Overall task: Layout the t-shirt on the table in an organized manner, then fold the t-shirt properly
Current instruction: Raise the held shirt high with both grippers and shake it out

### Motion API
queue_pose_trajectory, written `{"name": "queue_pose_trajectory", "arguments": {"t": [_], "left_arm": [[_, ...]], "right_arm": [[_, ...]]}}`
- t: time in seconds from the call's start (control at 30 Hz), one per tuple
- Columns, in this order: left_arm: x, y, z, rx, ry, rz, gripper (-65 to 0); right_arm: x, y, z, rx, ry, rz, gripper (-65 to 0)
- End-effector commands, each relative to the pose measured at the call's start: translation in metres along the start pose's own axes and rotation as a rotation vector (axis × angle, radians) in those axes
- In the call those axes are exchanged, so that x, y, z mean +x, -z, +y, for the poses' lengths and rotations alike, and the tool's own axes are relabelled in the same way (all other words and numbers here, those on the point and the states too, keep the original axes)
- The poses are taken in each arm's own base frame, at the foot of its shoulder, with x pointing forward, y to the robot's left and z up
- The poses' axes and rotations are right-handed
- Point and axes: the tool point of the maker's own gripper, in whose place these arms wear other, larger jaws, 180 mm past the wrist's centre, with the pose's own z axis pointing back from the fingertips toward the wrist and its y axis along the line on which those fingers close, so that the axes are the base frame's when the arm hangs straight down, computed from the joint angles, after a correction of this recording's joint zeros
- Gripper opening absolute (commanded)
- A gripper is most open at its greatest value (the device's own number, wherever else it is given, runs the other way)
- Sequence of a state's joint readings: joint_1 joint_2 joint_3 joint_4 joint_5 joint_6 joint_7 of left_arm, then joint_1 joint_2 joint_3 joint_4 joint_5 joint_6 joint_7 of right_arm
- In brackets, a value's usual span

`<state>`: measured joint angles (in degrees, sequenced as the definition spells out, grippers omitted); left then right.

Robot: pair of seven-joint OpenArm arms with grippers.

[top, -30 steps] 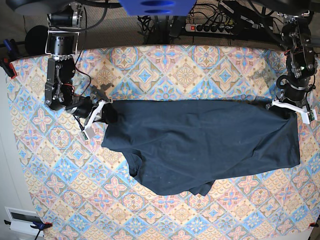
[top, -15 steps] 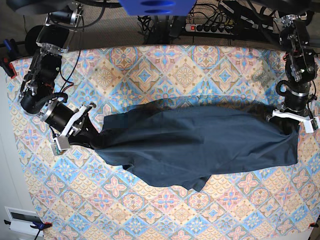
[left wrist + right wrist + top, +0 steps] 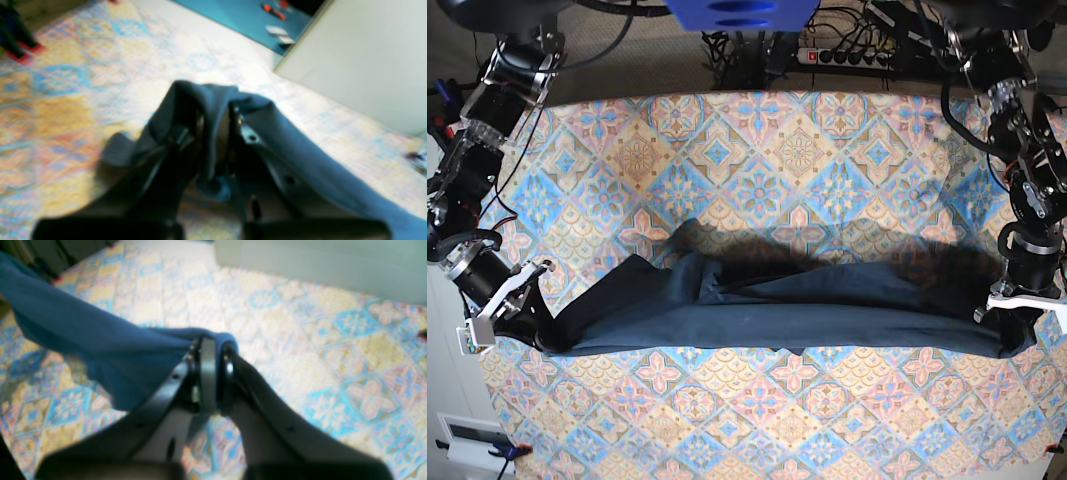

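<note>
the t-shirt [image 3: 767,325] hangs as a long, narrow band across the lower middle of the base view, pulled out between the two arms above the table [image 3: 757,140], whose blue, pink and cream tiles fill most of the frame. the cloth is bunched lengthwise, with a fold rising at the centre left and a soft shadow on the tiles just above it

at the lower left of the base view the right gripper [image 3: 535,330] is clamped together on one end of the t-shirt [image 3: 100,340]; in the right wrist view its jaws [image 3: 213,350] press tight on a small roll of blue fabric at the centre of the frame, and the rest of the cloth streams off to the upper left over the table [image 3: 300,340]

at the lower right of the base view the left gripper [image 3: 1010,330] is clamped on the other end; in the left wrist view, which is blurred, the fabric [image 3: 283,140] drapes over and between its closed jaws [image 3: 220,113] and trails to the lower right, with the table [image 3: 66,83] beneath

a power strip [image 3: 847,55] lies behind the table at the top of the base view
</note>
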<state>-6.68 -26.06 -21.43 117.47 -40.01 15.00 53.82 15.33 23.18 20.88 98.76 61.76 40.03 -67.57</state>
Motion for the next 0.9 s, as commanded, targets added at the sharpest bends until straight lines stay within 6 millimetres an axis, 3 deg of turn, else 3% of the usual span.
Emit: {"name": "queue_pose_trajectory", "arguments": {"t": [0.0,0.27,0.33,0.43,0.53,0.63,0.77,0.83,0.87], "left_arm": [[0.031,0.001,-0.015,-0.05,-0.001,-0.078,-65.0],[0.072,0.016,-0.058,-0.199,-0.007,-0.098,-65.0],[0.077,0.03,-0.075,-0.24,0.009,-0.077,-65.0],[0.086,0.056,-0.073,-0.235,-0.031,-0.049,-65.0],[0.101,0.081,-0.072,-0.234,-0.092,-0.024,-65.0],[0.119,0.1,-0.084,-0.247,-0.106,-0.01,-65.0],[0.143,0.104,-0.109,-0.298,-0.085,-0.024,-65.0],[0.138,0.104,-0.121,-0.354,-0.049,0.021,-65.0],[0.12,0.108,-0.125,-0.365,-0.024,0.103,-65.0]], "right_arm": [[0.038,-0.005,-0.006,0.01,-0.027,-0.107,-64.4],[0.104,-0.011,-0.059,-0.01,0.029,-0.232,-64.4],[0.126,-0.01,-0.074,-0.012,0.05,-0.273,-64.4],[0.159,0.007,-0.084,0.023,0.08,-0.296,-64.4],[0.185,0.02,-0.085,0.053,0.087,-0.302,-64.4],[0.214,0.027,-0.085,0.075,0.091,-0.326,-64.3],[0.247,0.024,-0.082,0.089,0.072,-0.384,-64.3],[0.256,0.021,-0.081,0.091,0.065,-0.399,-64.3],[0.257,0.021,-0.08,0.092,0.063,-0.4,-64.3]]}}
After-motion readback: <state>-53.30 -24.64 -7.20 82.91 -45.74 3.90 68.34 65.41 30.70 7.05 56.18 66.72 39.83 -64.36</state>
